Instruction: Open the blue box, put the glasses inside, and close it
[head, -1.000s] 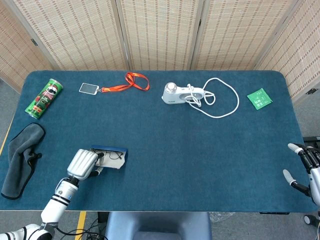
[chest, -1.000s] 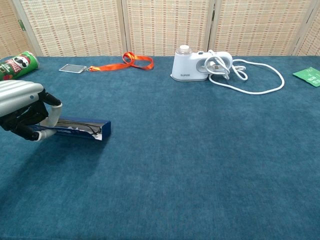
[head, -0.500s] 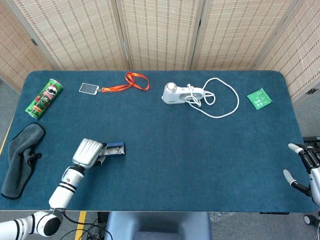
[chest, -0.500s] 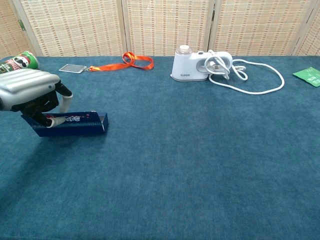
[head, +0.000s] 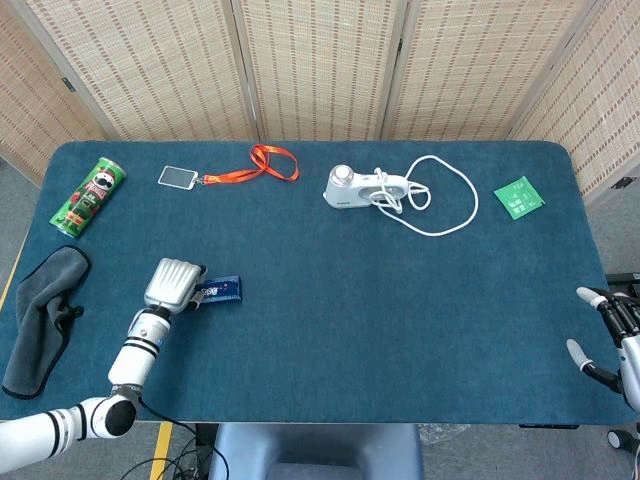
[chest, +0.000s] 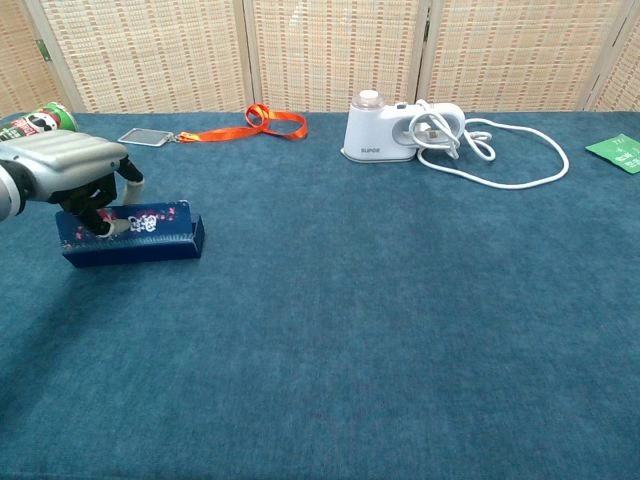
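Lid nearly down now on the blue box (chest: 130, 233), where a second ago stood open with the glasses lying in view inside and half a second ago was partway over. Box also shifted slightly up the table, toward 12 o'clock. Nothing else moved: right hand, can, lanyard and white device in the same places.

Left hand (head: 174, 283) laid over the 9 o'clock end of the box at the table's 8 o'clock area, back of the hand up, forearm running down toward 7 o'clock. In the chest view, fingers (chest: 100, 215) curled down and pressing on the flowered lid, pushing the box closed. Right hand (head: 608, 331) at the 4 o'clock edge of the head view, off the table rim, fingers apart and holding nothing; not seen in the chest view.

Glasses inside, out of sight. Box's left end covered by the hand in the head view. Right hand cut by the frame edge, so only part shows. Green can (head: 89, 196) at 10 o'clock, cut off at the chest view's left edge. Orange lanyard (head: 262, 166) at 11 o'clock, white device (head: 364, 187) with its cord near 12, well apart from the box.
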